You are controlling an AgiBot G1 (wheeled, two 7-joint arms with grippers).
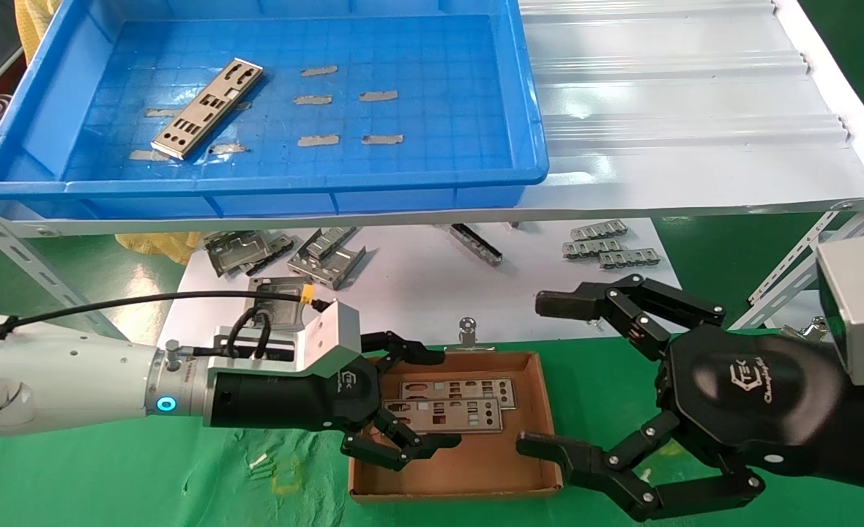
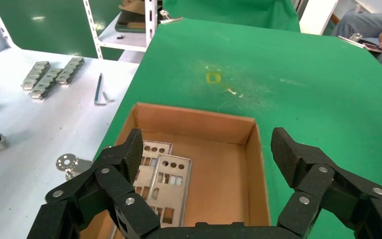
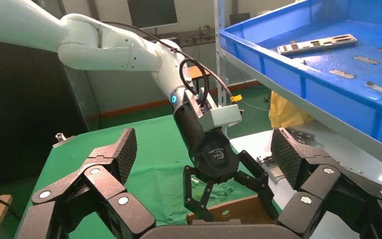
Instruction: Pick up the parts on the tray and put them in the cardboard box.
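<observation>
Head view: left gripper [image 1: 411, 401] over the cardboard box [image 1: 527, 388], fingers spread, empty; two parts [image 1: 452, 404] overlap below it, their near ends hidden by the fingers. Right gripper [image 1: 549, 373] spread wide just beside the box. One part [image 1: 209, 107] lies on the tray [image 1: 256, 192].

Left wrist view: both plates [image 2: 161, 181] under one finger [image 2: 129, 154], partly cut off.

Right wrist view: box mostly hidden.

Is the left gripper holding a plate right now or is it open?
Open and empty: the left gripper has its fingers spread over the cardboard box, where two plates lie flat.
</observation>
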